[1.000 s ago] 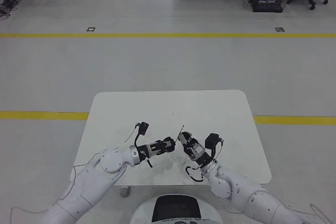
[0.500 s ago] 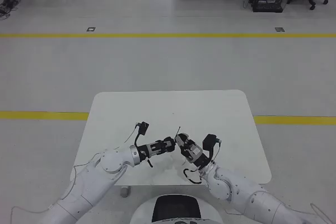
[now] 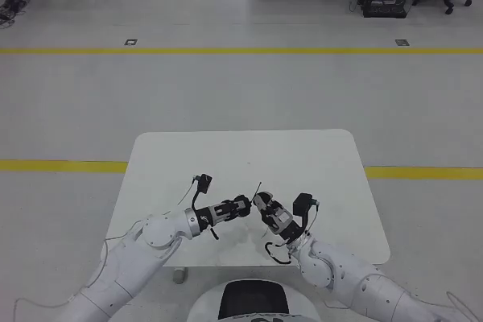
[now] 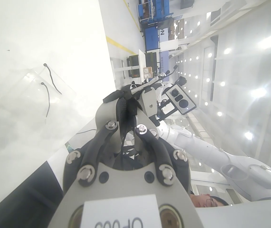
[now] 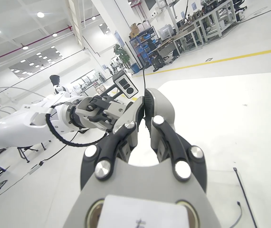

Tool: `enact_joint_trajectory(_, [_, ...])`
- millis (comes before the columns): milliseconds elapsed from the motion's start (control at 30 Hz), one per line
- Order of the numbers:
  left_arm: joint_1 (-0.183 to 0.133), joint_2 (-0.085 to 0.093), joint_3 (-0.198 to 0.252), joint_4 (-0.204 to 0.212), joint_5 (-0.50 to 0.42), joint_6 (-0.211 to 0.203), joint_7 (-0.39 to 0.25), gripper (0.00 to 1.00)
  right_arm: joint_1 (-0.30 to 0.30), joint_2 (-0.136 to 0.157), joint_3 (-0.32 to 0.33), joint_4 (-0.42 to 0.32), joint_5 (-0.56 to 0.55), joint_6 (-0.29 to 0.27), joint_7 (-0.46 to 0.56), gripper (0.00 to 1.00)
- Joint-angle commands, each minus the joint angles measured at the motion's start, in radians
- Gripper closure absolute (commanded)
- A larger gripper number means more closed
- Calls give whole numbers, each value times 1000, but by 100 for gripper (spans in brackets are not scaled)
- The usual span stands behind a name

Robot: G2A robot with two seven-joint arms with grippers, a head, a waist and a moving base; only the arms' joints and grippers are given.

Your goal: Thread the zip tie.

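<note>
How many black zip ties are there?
3. One thin black plastic zip tie stands clamped in the right gripper; two loose zip ties lie on the white table. Others may be hidden.

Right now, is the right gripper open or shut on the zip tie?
Shut. In the right wrist view the right gripper has its fingers pressed together on the black zip tie, whose end sticks out past them.

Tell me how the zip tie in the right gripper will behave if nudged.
The zip tie stands nearly straight above the right gripper, so it is probably springy, not limp. Its strap is thin, so it is likely very light and would bend at a touch.
</note>
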Motion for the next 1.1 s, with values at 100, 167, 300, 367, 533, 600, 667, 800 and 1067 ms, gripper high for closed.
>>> enact_joint_trajectory(100, [2, 0, -1, -1, -1, -3, 0, 100, 4, 0, -7, 2, 5, 0, 5, 100])
enact_joint_trajectory(167, [3, 1, -2, -2, -1, -4, 2, 100, 4, 1, -10, 3, 7, 0, 6, 100])
enact_joint_trajectory(300, [5, 1, -3, -3, -1, -7, 5, 100, 5, 2, -14, 4, 10, 0, 5, 100])
enact_joint_trajectory(367, [6, 1, -3, -4, -1, -8, 6, 100, 4, 3, -16, 3, 16, 0, 5, 69])
enact_joint_trajectory(533, [10, 1, -7, -8, -13, -12, 9, 100, -4, 9, -19, -4, 30, 0, -11, 0])
enact_joint_trajectory(600, [11, 2, -13, -8, -22, -14, 6, 100, -9, 14, -20, -7, 35, 0, -22, 0])
enact_joint_trajectory(667, [14, 3, -21, -10, -47, -20, -2, 100, -15, 22, -19, -9, 41, 0, -41, 0])
enact_joint_trajectory(800, [21, 7, -42, -5, -103, -34, -34, 100, -19, 34, -21, -17, 39, 0, -59, 0])
enact_joint_trajectory(1067, [23, 10, -53, -15, -96, -27, -34, 100, -19, 34, -21, -17, 39, 0, -59, 0])
